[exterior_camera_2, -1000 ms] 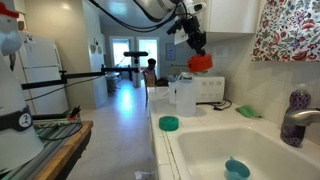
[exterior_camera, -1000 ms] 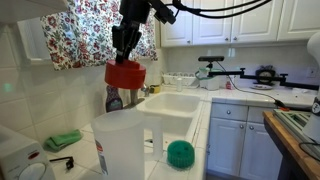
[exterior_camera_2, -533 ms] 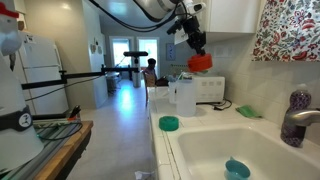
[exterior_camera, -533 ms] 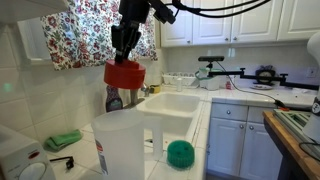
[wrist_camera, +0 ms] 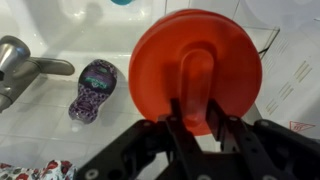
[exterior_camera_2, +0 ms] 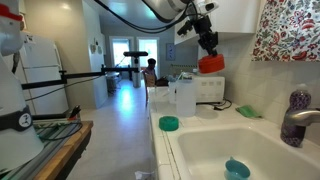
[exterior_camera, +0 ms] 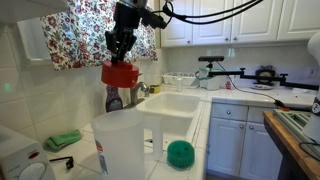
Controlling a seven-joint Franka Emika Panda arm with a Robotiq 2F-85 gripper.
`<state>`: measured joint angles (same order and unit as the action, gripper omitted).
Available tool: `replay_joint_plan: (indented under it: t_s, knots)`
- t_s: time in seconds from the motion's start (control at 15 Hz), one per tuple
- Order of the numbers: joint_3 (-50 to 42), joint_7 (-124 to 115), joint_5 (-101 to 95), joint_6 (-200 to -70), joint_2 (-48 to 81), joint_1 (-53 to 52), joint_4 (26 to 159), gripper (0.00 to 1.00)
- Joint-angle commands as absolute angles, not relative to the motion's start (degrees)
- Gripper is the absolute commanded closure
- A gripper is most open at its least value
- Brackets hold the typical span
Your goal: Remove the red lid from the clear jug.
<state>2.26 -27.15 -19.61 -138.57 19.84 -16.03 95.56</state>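
Note:
My gripper [exterior_camera: 122,58] is shut on the red lid [exterior_camera: 120,74] and holds it high in the air above the counter. The lid also shows in an exterior view [exterior_camera_2: 211,64] and fills the wrist view [wrist_camera: 195,68], where my fingers [wrist_camera: 198,118] clamp its central ridge. The clear jug [exterior_camera: 123,146] stands open-topped on the tiled counter in the foreground, below the lid; it also shows in an exterior view [exterior_camera_2: 184,97] left of the lid.
A white sink [exterior_camera: 180,105] lies beside the jug, with a faucet [wrist_camera: 22,62] and a patterned soap bottle [wrist_camera: 92,88]. A green round object [exterior_camera: 180,152] sits by the jug, a green cloth [exterior_camera: 62,140] on the counter.
The gripper has carried the red lid sideways, further away from the jug's top, towards the wall with the floral curtain.

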Motion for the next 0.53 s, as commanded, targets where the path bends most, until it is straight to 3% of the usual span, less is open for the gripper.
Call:
replay_joint_plan:
  t_s: [0.0, 0.47]
  knots:
    - [1.1, -29.3, -18.0, -134.8, 24.9, -16.5, 89.3, 0.92]
    - [1.0, -29.4, -9.6, -126.7, 31.3, -15.1, 81.2, 0.92]
